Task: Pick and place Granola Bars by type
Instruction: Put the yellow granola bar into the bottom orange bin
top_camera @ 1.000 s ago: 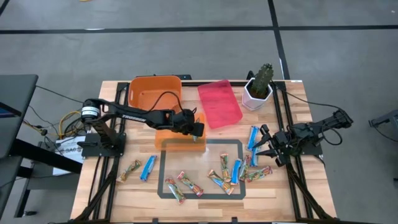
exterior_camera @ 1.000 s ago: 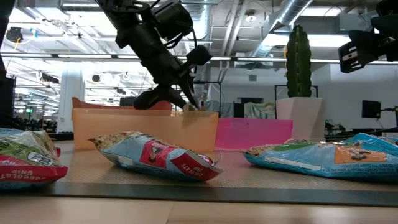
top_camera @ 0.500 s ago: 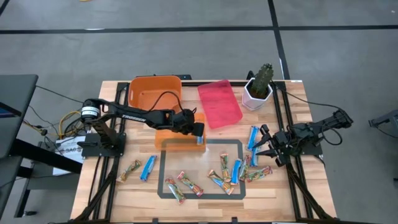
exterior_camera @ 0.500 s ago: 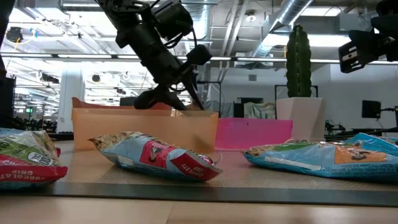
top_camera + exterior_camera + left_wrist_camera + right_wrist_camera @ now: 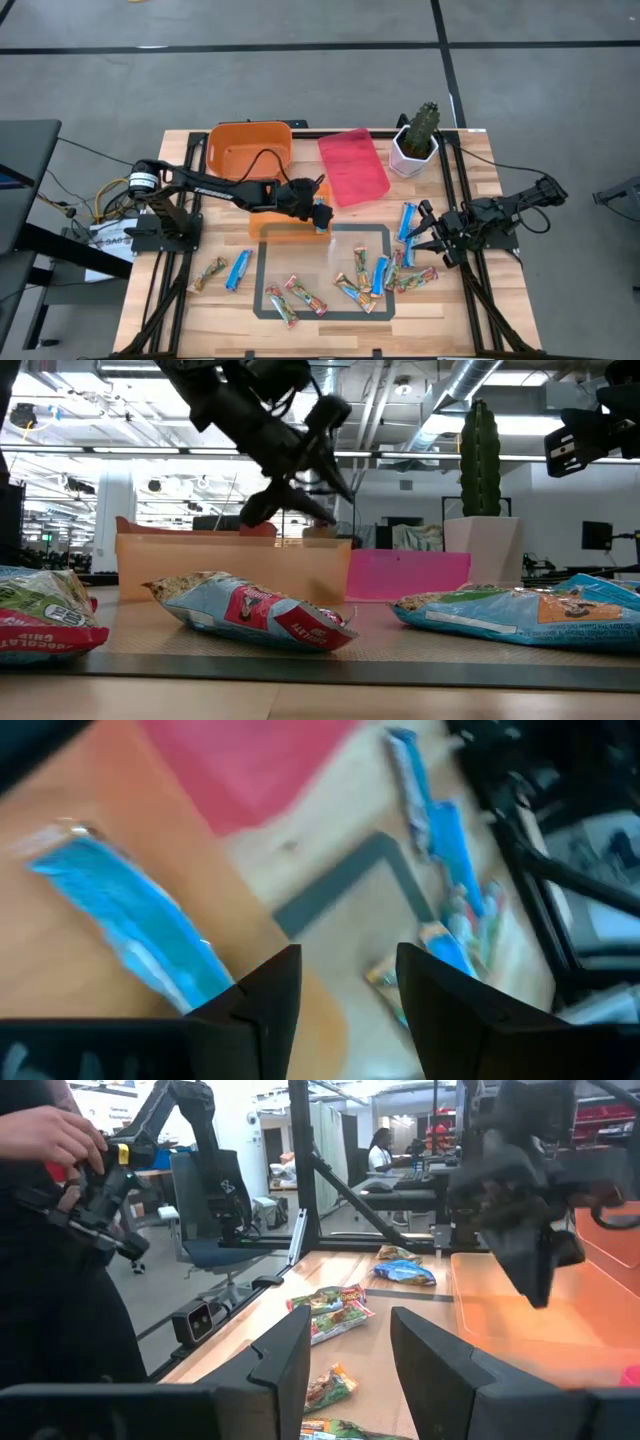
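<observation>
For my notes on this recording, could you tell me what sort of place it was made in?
Probably a robotics lab or workshop: exposed ceiling ducts, a person handling a control device, and other workbenches behind the wooden table.

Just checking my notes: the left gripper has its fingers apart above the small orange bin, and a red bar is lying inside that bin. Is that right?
Not quite. The bar lying in the small orange bin is bright blue, not red; the left wrist view shows it plainly. The rest holds: the left gripper has its fingers apart above that bin.
</observation>
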Action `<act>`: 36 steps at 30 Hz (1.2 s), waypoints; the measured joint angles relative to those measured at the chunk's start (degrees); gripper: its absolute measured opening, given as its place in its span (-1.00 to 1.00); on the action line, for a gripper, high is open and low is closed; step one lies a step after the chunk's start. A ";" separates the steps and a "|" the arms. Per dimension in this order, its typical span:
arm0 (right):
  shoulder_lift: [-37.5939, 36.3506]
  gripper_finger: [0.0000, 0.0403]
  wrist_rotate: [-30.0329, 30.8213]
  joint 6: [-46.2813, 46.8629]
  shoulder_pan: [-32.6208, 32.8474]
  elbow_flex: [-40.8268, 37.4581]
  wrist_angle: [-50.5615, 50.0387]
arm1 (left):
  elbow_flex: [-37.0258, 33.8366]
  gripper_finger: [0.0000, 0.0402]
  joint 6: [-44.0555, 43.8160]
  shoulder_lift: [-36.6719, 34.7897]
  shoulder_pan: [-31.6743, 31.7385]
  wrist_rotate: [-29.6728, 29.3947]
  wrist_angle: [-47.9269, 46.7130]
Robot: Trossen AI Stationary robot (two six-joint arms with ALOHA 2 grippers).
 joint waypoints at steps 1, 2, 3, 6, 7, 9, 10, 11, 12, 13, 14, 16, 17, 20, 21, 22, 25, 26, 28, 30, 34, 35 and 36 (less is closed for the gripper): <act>-0.01 -0.34 0.01 0.00 -0.01 0.00 0.00 | 0.02 -0.21 0.91 -0.23 -0.58 0.27 1.14; 0.00 -0.34 0.01 -0.01 0.00 0.00 -0.01 | 0.02 -0.21 1.66 -0.79 -1.23 0.57 1.26; -0.01 -0.34 0.01 0.00 0.01 0.01 -0.01 | -0.04 -0.21 2.20 -1.48 -1.97 0.76 1.04; -0.01 -0.33 0.01 0.00 0.01 0.02 0.01 | -0.04 -0.22 3.89 -4.12 -4.30 -0.18 1.66; -0.01 -0.33 0.01 -0.02 0.00 0.01 0.00 | -0.04 -0.22 5.24 -5.19 -5.11 -0.90 1.80; -0.01 -0.34 0.01 -0.02 -0.01 0.02 0.01 | -0.02 -0.22 8.42 -7.12 -6.81 -2.68 1.94; 0.01 -0.34 0.01 -0.01 0.00 0.00 0.00 | -0.02 -0.22 10.13 -8.25 -7.61 -3.49 1.78; 0.01 -0.34 0.01 -0.01 0.00 0.00 -0.01 | -0.02 -0.22 11.92 -9.18 -8.42 -4.37 1.94; 0.00 -0.34 0.01 0.00 -0.01 0.01 0.00 | 0.00 -0.22 13.59 -10.11 -9.32 -5.26 2.69; 0.00 -0.34 0.00 -0.01 0.00 0.01 0.00 | 0.02 -0.22 14.96 -11.11 -10.19 -6.27 2.64; -0.01 -0.34 0.01 -0.01 0.01 0.02 -0.01 | 0.02 -0.22 16.02 -12.03 -11.00 -7.31 2.50; 0.00 -0.34 0.00 0.00 0.00 0.01 0.00 | 0.02 -0.22 17.53 -13.55 -12.59 -9.06 2.57; -0.01 -0.33 0.01 -0.01 0.00 0.00 0.01 | 0.02 -0.22 18.24 -14.20 -13.28 -9.74 2.52; 0.01 -0.33 -0.01 -0.02 -0.01 0.02 -0.01 | 0.02 -0.22 19.65 -15.41 -14.84 -10.65 2.30; -0.01 -0.34 0.01 0.00 0.00 0.00 -0.01 | 0.02 -0.22 19.70 -15.67 -15.18 -10.68 1.83; -0.01 -0.34 0.00 0.00 0.01 0.01 0.00 | 0.02 -0.22 19.70 -15.77 -15.40 -10.72 1.37; -0.01 -0.34 0.01 -0.01 0.01 0.00 0.00 | 0.02 -0.22 19.17 -15.80 -15.99 -10.63 -0.25; 0.00 -0.34 0.01 -0.01 0.01 0.00 -0.01 | 0.02 -0.22 18.50 -15.77 -16.17 -10.63 -0.95; -0.01 -0.33 0.01 -0.02 0.01 0.02 -0.01 | 0.02 -0.22 16.32 -15.77 -16.69 -10.65 -2.67; -0.01 -0.33 0.01 0.00 -0.01 0.00 0.01 | 0.02 -0.22 13.92 -15.77 -17.45 -10.55 -5.54; 0.00 -0.34 0.01 -0.01 0.00 0.01 0.01 | 0.02 -0.22 6.42 -15.77 -19.37 -8.99 -12.81; 0.00 -0.34 0.01 0.00 0.01 0.00 0.01 | 0.02 -0.22 4.45 -15.77 -19.93 -8.23 -14.84; 0.00 -0.34 0.01 -0.01 0.00 0.00 -0.01 | 0.02 -0.22 2.56 -15.77 -20.47 -7.52 -16.78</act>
